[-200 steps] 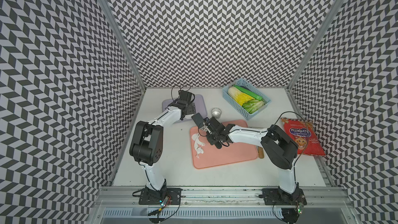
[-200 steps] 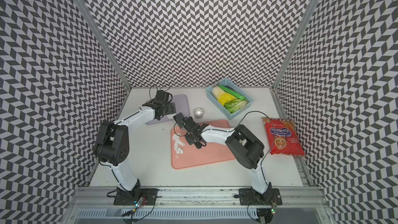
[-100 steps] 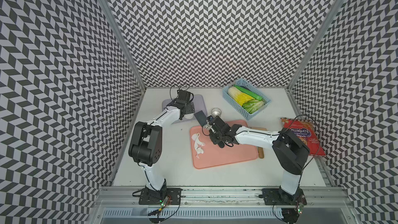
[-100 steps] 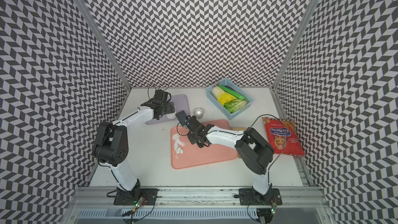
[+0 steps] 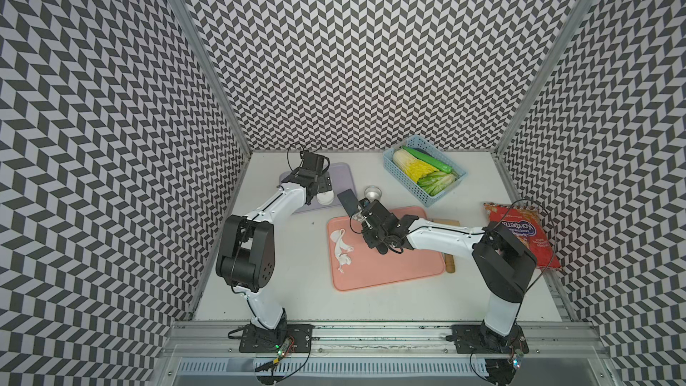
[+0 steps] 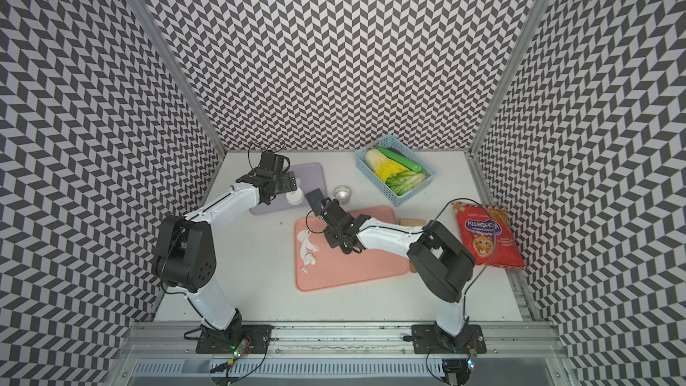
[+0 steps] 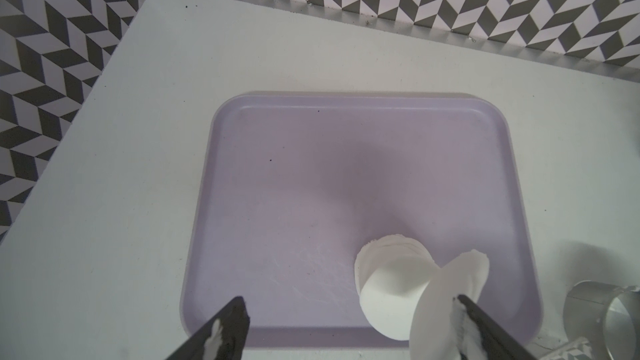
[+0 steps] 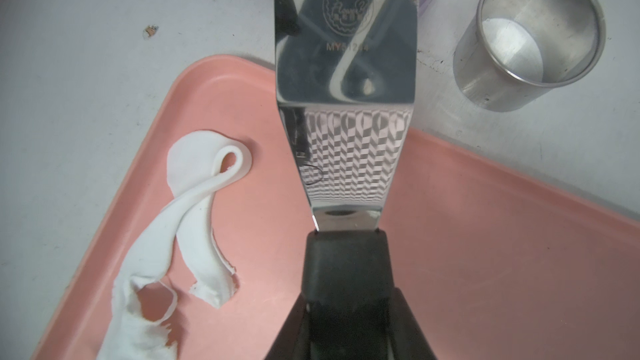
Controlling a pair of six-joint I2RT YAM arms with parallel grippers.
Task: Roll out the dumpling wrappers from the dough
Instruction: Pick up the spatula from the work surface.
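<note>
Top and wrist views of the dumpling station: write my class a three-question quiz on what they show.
1. True or false: the dough scraps lie on the pink tray.
2. What do the right jaws hold? A knife; B metal spatula; C spoon.
3. Fill in: the dumpling wrappers rest on the ___.
Key: 1 true; 2 B; 3 purple tray.

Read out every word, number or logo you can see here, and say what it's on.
"MY5", then digits too faint to read: engraved on the spatula blade.
Round emblem above it: lettering too small to read.
Snack bag: white brand name, upside down, too blurred to read.
</note>
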